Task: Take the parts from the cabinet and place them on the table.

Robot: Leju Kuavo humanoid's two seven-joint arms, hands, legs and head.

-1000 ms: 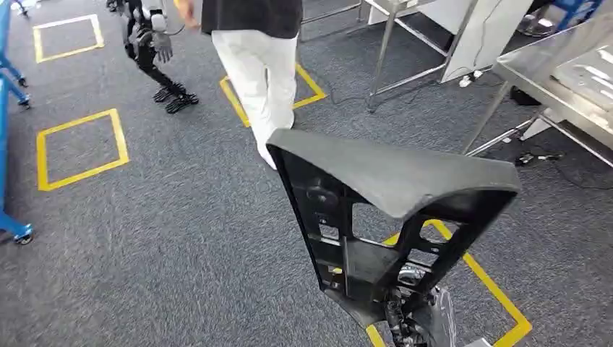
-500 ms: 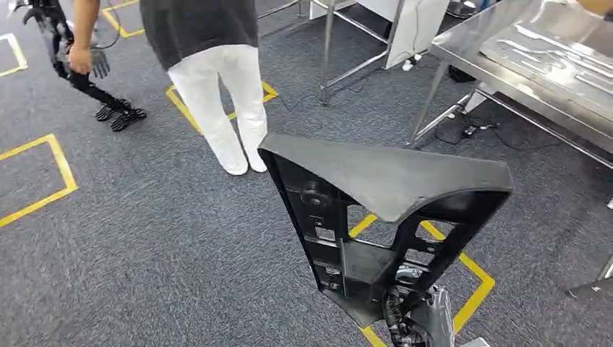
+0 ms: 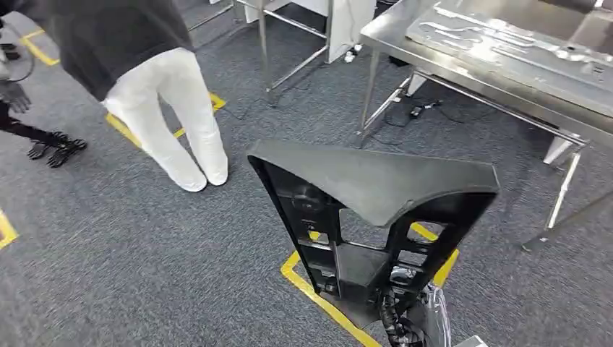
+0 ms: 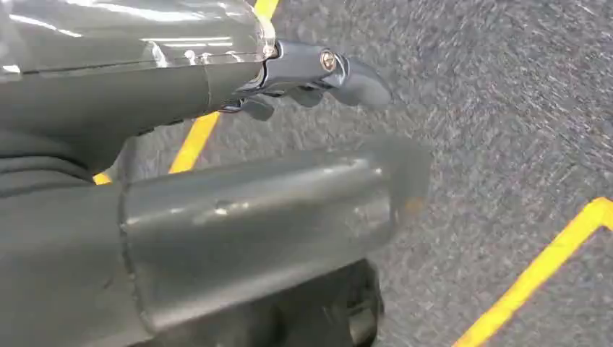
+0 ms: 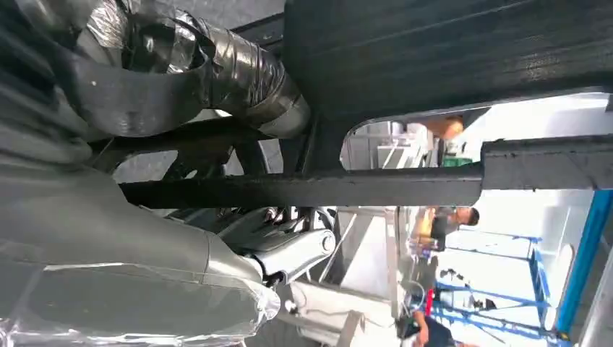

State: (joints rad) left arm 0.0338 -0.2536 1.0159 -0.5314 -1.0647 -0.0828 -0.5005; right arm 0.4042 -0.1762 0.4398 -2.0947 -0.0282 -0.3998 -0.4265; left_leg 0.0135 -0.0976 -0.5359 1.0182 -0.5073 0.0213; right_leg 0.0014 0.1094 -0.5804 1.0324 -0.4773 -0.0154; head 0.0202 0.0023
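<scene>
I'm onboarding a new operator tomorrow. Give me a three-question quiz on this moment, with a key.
1. True or false: the black plastic part already lies on the steel table.
2. Which hand holds the part? A) left hand B) right hand C) a person's hand
3. Fill in: the person in white trousers stands on the grey ____.

Key
1. False: the right hand holds it up above the carpet, short of the table.
2. B. The left hand hangs over the floor holding nothing.
3. carpet
</scene>
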